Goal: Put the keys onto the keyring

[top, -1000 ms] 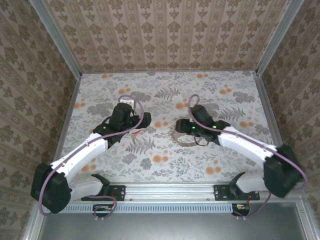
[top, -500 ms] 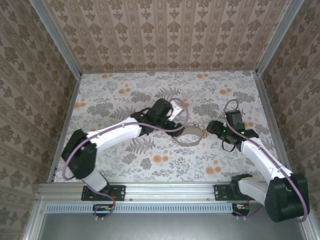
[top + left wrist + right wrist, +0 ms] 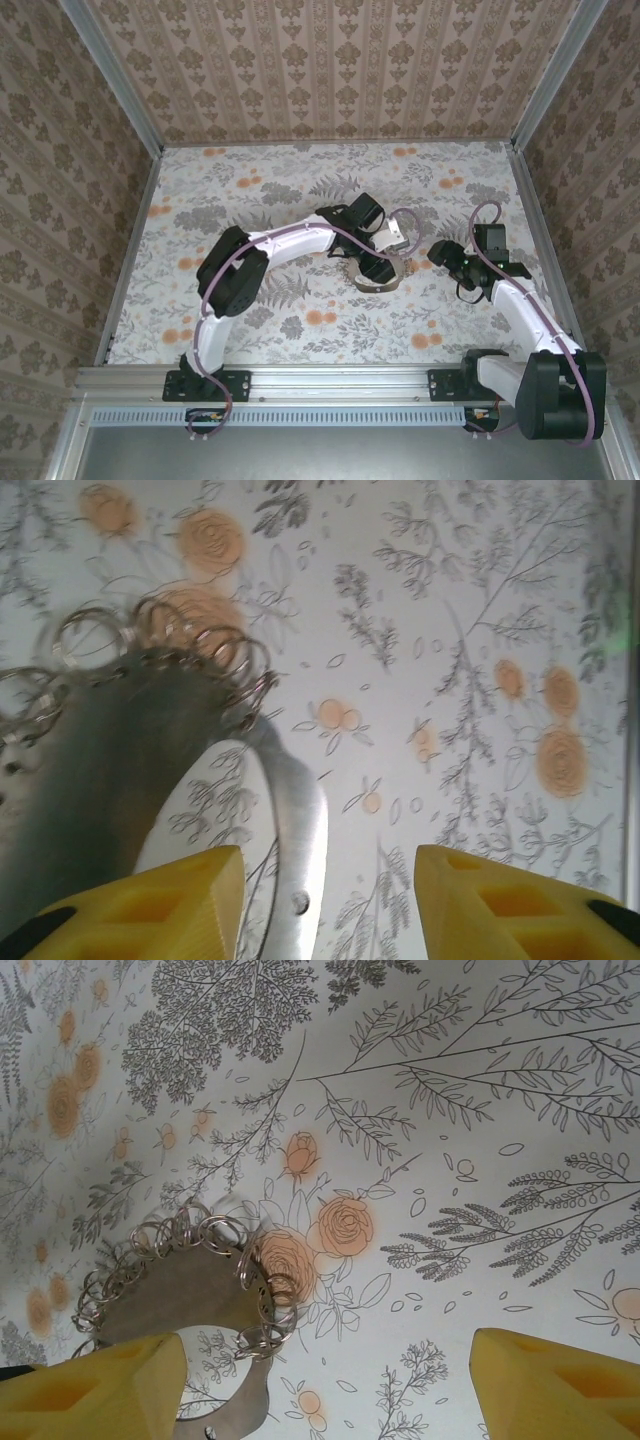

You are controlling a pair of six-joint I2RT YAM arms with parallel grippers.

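- Your left gripper (image 3: pixel 330 910) is down at the keyring (image 3: pixel 295 820), near the middle of the counter (image 3: pixel 250 190). The left arm reaches across from its base to get there.
- Its jaws stand part-way apart, neither wide nor closed.
- In the left wrist view, the ring's bright flat band runs down between the yellow fingers (image 3: pixel 150 910). It passes close beside the one at the picture's left. The other finger stands clear of the band, so you have no grip on it.
- The keyring lies flat on the counter. A fringe of small wire rings (image 3: pixel 190 1235) is bunched along its outer edge, and the floral print shows through the middle of the hoop.
- Your right gripper (image 3: pixel 325 1390) is spread wide, with printed counter between its fingers.
- From above, the right gripper sits to the right of the keyring, near it but apart.
- In the right wrist view, the keyring sits at the lower left, just by the yellow finger on that side, and well apart from the other finger.
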